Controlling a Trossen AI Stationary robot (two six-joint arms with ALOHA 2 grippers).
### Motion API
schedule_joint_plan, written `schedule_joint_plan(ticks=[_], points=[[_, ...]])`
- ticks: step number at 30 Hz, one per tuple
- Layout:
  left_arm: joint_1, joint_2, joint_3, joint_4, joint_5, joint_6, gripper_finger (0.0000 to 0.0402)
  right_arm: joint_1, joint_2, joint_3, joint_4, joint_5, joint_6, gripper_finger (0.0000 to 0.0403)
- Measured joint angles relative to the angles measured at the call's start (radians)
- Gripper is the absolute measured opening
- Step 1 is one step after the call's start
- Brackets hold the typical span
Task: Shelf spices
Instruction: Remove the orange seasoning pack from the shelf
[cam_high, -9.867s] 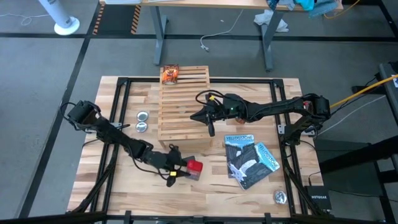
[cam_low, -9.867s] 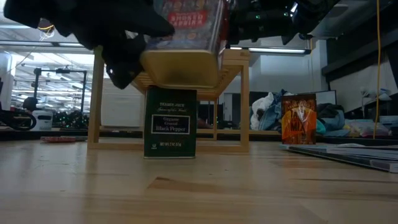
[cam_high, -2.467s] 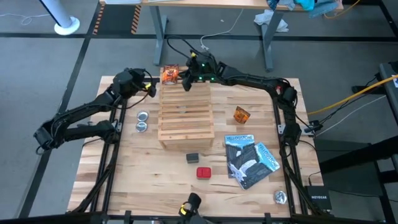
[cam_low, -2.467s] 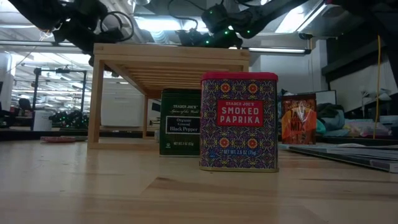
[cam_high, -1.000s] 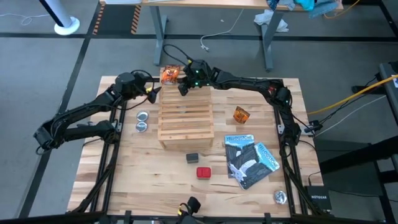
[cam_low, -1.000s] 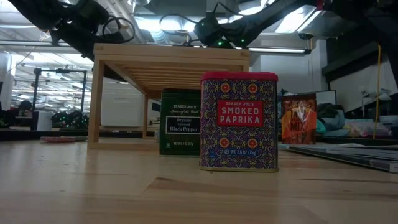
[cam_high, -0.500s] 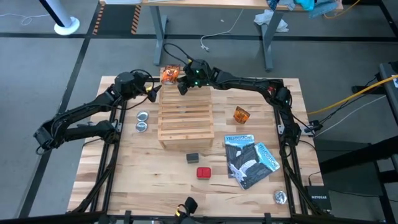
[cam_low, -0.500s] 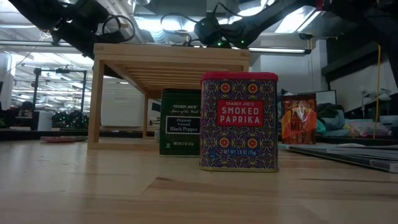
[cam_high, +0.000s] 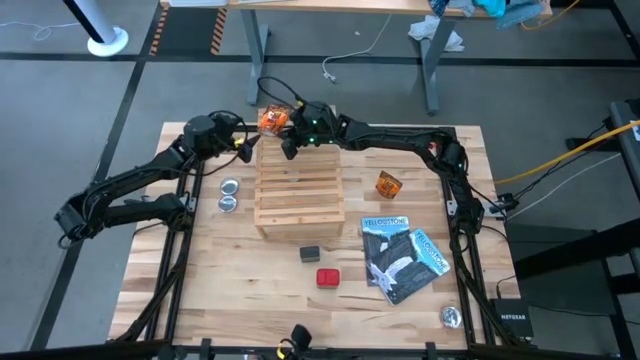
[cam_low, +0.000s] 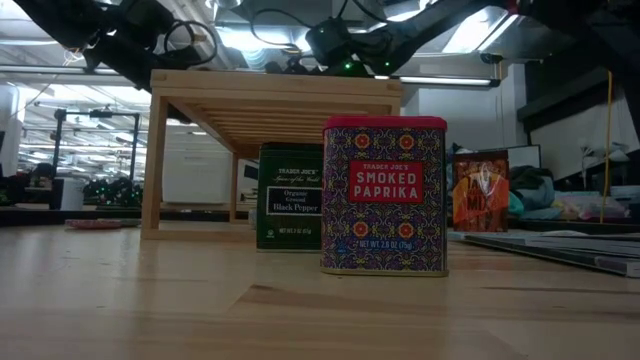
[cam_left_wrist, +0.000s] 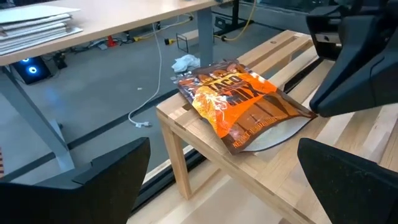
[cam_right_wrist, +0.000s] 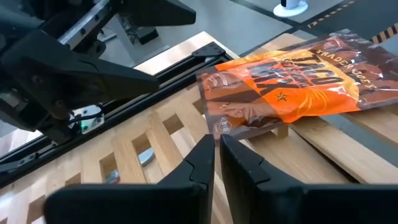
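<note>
Both arms are up at the far end of the shelf (cam_high: 296, 186), top centre of the overhead frame, and they meet over one orange packet (cam_high: 272, 121) lying flat on the shelf's back corner. The right claw (cam_high: 289, 148) has its fingers pressed together, tips closed on the packet's near corner in its own wrist view; the packet is held. That looks like an adjusting pose, a pinched corner being the handy way to square a limp packet on slats. The left claw (cam_high: 243, 152) hangs wide apart just left of the shelf, facing the same packet (cam_left_wrist: 245, 102), likely ready to steady it or take it.

Lower in the frame, the job is far from finished. A dark grey box (cam_high: 310, 254) and a red box (cam_high: 327, 277) stand upright on the bench (cam_high: 200, 290) below the shelf; the level view reads them as black pepper (cam_low: 290, 196) and smoked paprika (cam_low: 384, 195). A second orange packet (cam_high: 388, 185) sits right of the shelf, near the booklets (cam_high: 400, 257). Two silver tins (cam_high: 229, 195) sit left of it.
</note>
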Motion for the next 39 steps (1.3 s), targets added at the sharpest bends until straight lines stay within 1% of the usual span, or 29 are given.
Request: schedule_joint_plan(ticks=[9, 14, 21, 25, 39], points=[[0.0, 0.0, 0.0, 0.067, -0.003, 0.0, 0.0399, -0.025, -0.001, 0.0, 0.012, -0.003, 0.009, 0.0033], [0.001, 0.0, 0.0, 0.062, -0.004, 0.012, 0.0399, -0.048, -0.001, 0.001, 0.011, 0.002, 0.01, 0.0033], [0.001, 0.0, 0.0, 0.061, -0.004, 0.015, 0.0399, -0.067, -0.003, 0.001, 0.011, 0.08, 0.012, 0.0033], [0.001, 0.0, 0.0, 0.061, -0.004, 0.015, 0.0399, -0.067, -0.003, 0.001, 0.012, 0.102, 0.012, 0.0033], [0.0, 0.0, 0.0, 0.061, -0.003, -0.005, 0.0399, -0.05, 0.0, 0.002, 0.036, 0.093, 0.031, 0.0033]])
